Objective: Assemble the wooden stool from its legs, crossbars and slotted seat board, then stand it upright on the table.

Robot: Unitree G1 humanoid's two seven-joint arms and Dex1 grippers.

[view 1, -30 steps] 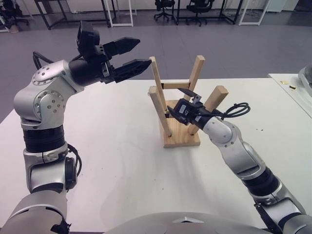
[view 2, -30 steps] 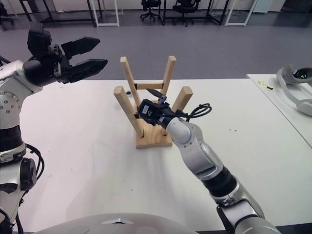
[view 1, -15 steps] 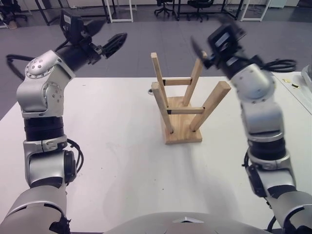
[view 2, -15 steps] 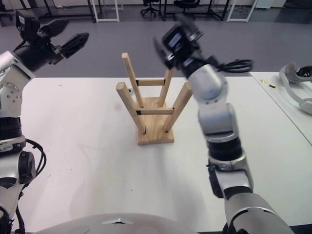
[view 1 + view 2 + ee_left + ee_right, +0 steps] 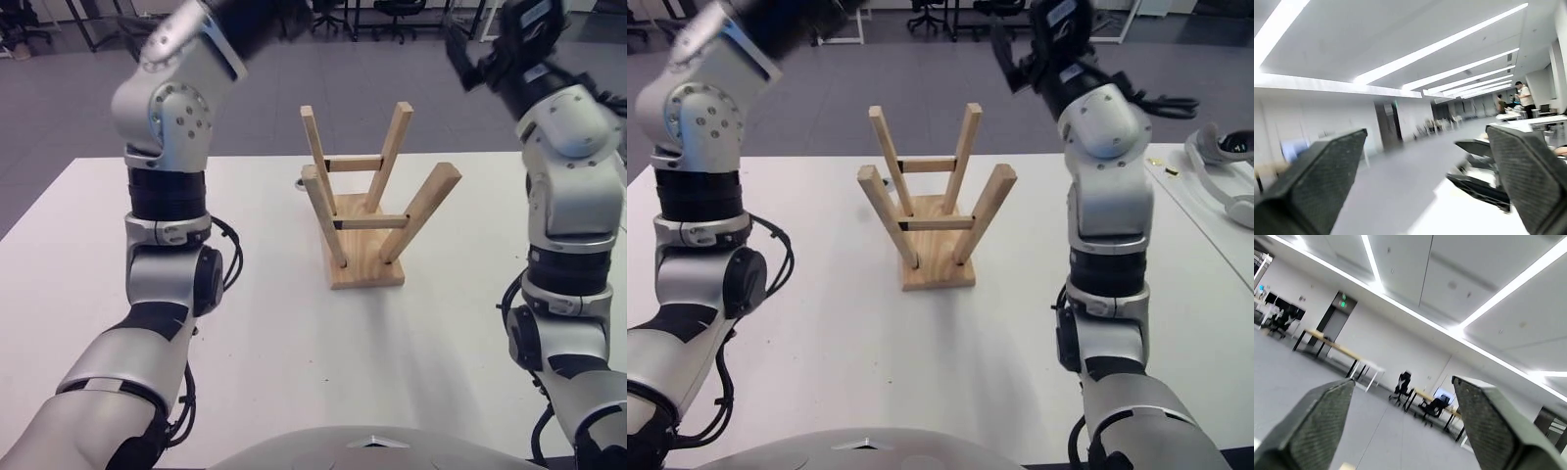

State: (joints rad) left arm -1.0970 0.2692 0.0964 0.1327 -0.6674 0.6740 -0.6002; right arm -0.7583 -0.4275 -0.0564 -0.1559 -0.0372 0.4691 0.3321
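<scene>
Stool of pale wood, upside down on table; left fingers, right fingers apart.

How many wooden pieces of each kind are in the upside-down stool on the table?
legs: 4
crossbars: 2 that show
seat board: 1
Total: 7 wooden pieces
</scene>
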